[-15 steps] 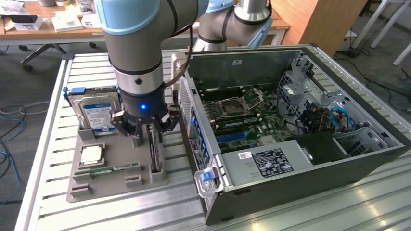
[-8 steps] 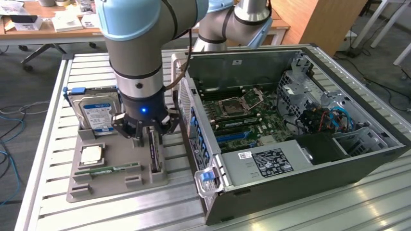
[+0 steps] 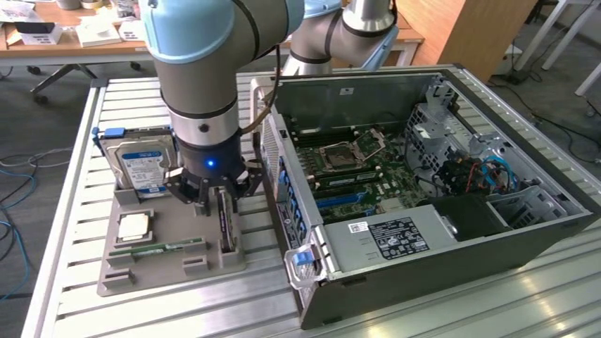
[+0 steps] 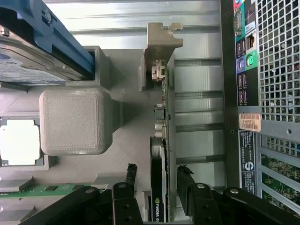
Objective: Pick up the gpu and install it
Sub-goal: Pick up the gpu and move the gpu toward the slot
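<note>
gpu [image 4: 165, 117] upright between the fingers [image 4: 131, 174] of the released hand [image 4: 158, 175], seemingly untouched

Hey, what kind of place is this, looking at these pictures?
Probably a robotics lab or test workshop: a robot arm stands over a slatted metal table beside an open computer case, with cluttered desks behind and loose cables on the floor.

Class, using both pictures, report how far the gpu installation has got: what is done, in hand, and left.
Done: the gripper is at the gpu, standing on edge in the grey holder. In hand: open fingers straddle the card, not gripping. Left: lifting it, seating it in the open computer case.
</note>
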Controlling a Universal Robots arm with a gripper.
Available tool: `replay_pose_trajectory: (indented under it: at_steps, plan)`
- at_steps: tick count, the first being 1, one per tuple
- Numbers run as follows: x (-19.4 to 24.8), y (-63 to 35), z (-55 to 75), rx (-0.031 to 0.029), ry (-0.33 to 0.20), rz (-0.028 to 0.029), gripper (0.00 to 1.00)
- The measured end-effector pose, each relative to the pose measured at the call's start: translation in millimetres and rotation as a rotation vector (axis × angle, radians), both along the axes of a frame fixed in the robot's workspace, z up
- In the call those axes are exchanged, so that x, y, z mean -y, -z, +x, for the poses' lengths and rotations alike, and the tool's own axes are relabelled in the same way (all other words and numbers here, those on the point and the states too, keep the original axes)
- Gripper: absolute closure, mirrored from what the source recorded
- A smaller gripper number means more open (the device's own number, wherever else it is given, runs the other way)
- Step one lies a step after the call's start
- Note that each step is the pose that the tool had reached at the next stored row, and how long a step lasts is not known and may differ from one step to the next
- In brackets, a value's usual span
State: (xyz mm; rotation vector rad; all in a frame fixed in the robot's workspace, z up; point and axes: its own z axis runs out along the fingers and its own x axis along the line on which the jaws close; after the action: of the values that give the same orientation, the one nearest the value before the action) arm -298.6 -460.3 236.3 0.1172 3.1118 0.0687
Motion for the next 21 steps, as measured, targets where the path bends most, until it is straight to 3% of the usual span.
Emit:
replay_pose_trajectory:
  at_steps: [21]
  plan:
    - [0.0, 8.3, -0.2, 0.0, 0.0, -0.0002, 0.53]
